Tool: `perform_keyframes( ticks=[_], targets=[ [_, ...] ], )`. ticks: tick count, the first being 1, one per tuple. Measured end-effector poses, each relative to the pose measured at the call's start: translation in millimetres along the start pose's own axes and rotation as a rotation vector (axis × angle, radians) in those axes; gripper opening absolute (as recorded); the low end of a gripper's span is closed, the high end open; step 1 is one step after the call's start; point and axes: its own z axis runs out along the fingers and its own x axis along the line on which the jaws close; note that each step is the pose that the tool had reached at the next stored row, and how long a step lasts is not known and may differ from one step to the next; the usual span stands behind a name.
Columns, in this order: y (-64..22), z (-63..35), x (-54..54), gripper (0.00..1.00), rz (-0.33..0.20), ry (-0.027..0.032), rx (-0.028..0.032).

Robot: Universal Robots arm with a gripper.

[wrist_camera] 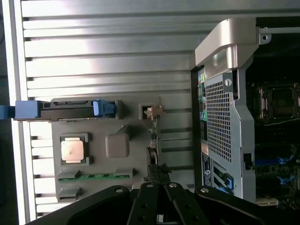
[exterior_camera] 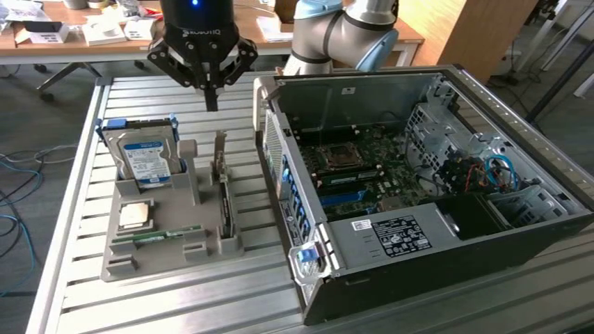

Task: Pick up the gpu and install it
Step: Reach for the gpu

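Finding, nearest in the exterior view, an open computer case point(exterior_camera: 418, 282) lying on the slatted metal surface point(exterior_camera: 167, 306), with a white label point(exterior_camera: 394, 235) on its power block, print too small to read. Noting a gray tray point(exterior_camera: 125, 264) just beside the case on the exterior view's left, holding a thin green memory stick point(exterior_camera: 163, 235) at its near end and a square processor chip point(exterior_camera: 135, 214) just behind. Spotting the gpu point(exterior_camera: 222, 198) standing on edge in the tray's slot on the side toward the case, silver bracket point(exterior_camera: 221, 149) rising at its far end. Seeing a hard drive point(exterior_camera: 144, 156) standing upright at the tray's far end, wearing a blue-and-white label, wording unreadable. Finding the pincer point(exterior_camera: 211, 103) hanging above the tray, fingertips pressed together, gripping nothing, apart from the gpu. Reading "ROBOTIQ" in pale letters on its black body. Catching, in the wrist view, the pincer point(wrist_camera: 158, 180) poised over the gpu point(wrist_camera: 152, 140) seen edge-on. Making out, farthest off, the arm point(exterior_camera: 334, 28) and white boxes point(exterior_camera: 102, 31) behind.
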Motion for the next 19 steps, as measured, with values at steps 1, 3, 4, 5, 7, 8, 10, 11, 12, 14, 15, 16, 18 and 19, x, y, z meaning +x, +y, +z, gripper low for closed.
perform_keyframes(
  ticks=[1, 3, 4, 5, 7, 8, 10, 11, 12, 14, 15, 16, 18, 19],
  targets=[
    [-0.5, -0.1, -0.1, 0.11, 0.0, 0.0001, 0.0001],
    [-1.7, -0.1, -0.1, 0.11, 0.0, 0.0, 0.0],
    [-2.4, -0.1, -0.2, 0.11, 0.0, 0.0, 0.0],
    [-3.0, -0.1, -0.3, 0.11, 0.0, 0.0, 0.0],
    [-4.1, -0.2, -0.4, 0.11, 0.0, 0.0, 0.0],
    [-4.7, -0.2, -0.4, 0.11, 0.0, 0.0, 0.0],
    [-5.7, -0.2, -0.5, 0.11, 0.0, 0.0, 0.0],
    [-6.2, -0.3, -0.5, 0.11, 0.0, 0.0, 0.0],
    [-6.8, -0.3, -0.5, 0.11, 0.0, 0.0, 0.0],
    [-8.0, -0.4, -0.6, 0.11, 0.0, 0.0, 0.0],
    [-8.7, -0.3, -0.7, 0.11, 0.0, -0.0001, -0.0001],
    [-9.3, -0.4, -0.8, 0.11, 0.0, 0.0, 0.0],
    [-10.6, -0.5, -0.9, 0.11, 0.0, 0.0, 0.0],
    [-11.2, -0.5, -0.9, 0.11, 0.0, 0.0, 0.0]
  ],
)
